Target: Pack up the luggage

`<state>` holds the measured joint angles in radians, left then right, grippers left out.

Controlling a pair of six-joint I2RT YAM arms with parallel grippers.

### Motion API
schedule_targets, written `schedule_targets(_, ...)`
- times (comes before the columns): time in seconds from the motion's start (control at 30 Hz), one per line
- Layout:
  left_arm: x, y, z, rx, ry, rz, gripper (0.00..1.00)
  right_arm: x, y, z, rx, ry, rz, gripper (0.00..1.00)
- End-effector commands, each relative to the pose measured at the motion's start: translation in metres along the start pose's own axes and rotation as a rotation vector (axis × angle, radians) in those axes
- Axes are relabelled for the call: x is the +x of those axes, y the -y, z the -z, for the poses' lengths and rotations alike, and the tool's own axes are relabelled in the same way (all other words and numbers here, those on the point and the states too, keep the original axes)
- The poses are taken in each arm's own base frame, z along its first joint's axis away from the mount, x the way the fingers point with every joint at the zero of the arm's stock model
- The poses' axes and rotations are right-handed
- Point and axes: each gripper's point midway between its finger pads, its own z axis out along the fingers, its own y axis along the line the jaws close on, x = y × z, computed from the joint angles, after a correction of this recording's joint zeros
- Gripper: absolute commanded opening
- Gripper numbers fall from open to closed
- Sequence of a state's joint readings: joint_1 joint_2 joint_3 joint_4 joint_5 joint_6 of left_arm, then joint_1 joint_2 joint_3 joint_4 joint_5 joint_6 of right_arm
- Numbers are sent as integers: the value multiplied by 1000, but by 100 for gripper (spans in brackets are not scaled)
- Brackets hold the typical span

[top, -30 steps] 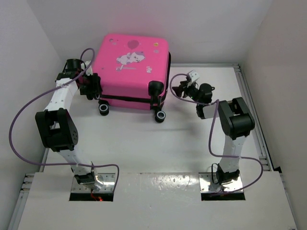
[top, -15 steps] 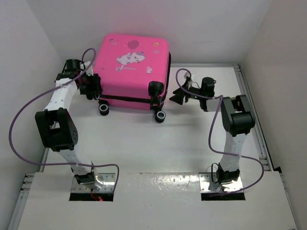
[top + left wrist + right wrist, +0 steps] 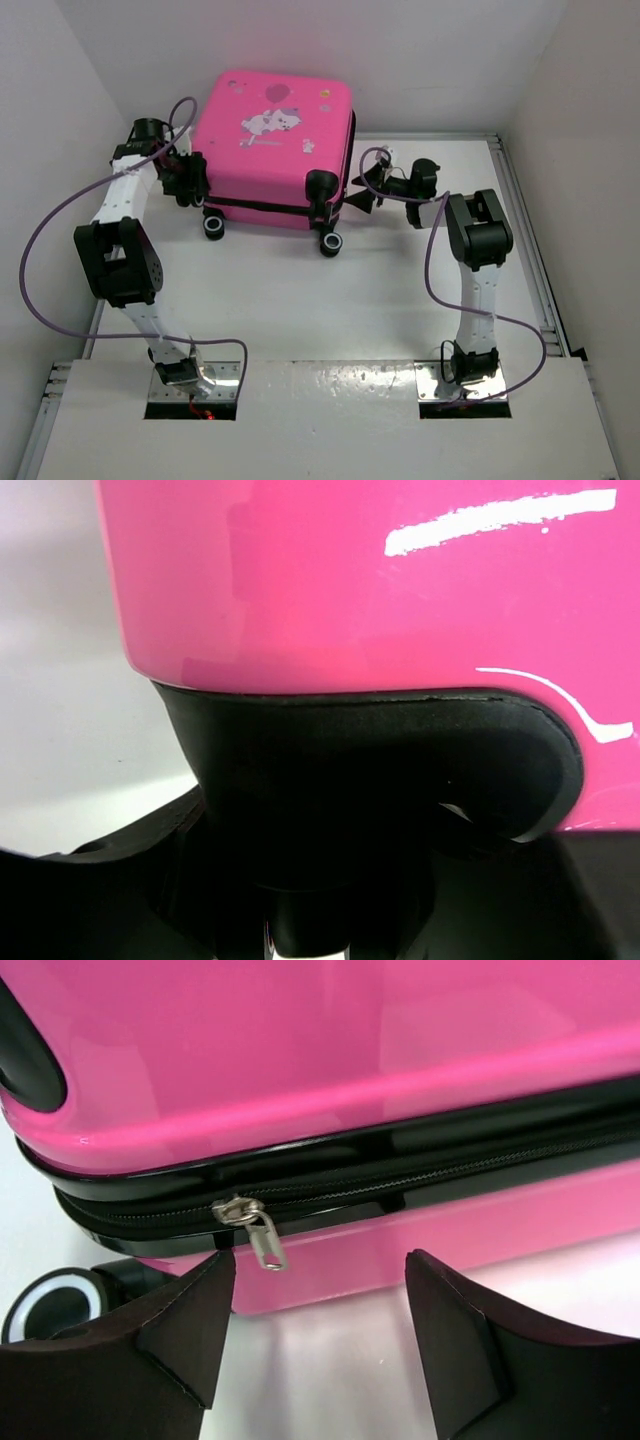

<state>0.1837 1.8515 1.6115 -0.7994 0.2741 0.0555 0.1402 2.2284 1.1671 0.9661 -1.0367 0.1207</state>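
Observation:
The luggage (image 3: 270, 130), a pink hard-shell suitcase, lies flat at the back of the table with its lid down. My left gripper (image 3: 190, 180) is at its near left corner. In the left wrist view the black wheel mount (image 3: 370, 770) under the pink shell (image 3: 350, 580) fills the gap between the dark fingers. My right gripper (image 3: 358, 195) is at the suitcase's right side, open and holding nothing. A silver zipper pull (image 3: 262, 1240) hangs from the black zipper line (image 3: 450, 1170), just above the left fingertip (image 3: 205, 1300) of the right gripper (image 3: 320, 1260).
Two black wheels (image 3: 214, 227) (image 3: 331, 243) stick out of the suitcase's near edge; one wheel (image 3: 50, 1305) shows at the left of the right wrist view. White walls close in at the back and both sides. A metal rail (image 3: 520, 200) runs along the right.
The right gripper swung left and down from beside the suitcase to its zipper side, and its jaws opened wider. The left arm shifted only slightly and stays at the corner.

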Motion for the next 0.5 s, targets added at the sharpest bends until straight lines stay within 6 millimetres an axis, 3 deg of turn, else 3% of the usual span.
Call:
schedule_targets(0.0,17,-77,-61,-205,-64,-81,0,-38,0,-9,-67,92,140,69)
schedule_targets(0.23,16,-80,-68,-203,-72,-80,0,-57,-27,-14,-206,131,154,63)
schedule_targets(0.37,16,-79,-68,-203,-71,-71,0,-50,-46,-21,-285,120,118,63)
schedule_targets(0.47,14,-80,-65,-214,-64,-72,0,-45,-49,-22,-288,115,91,59)
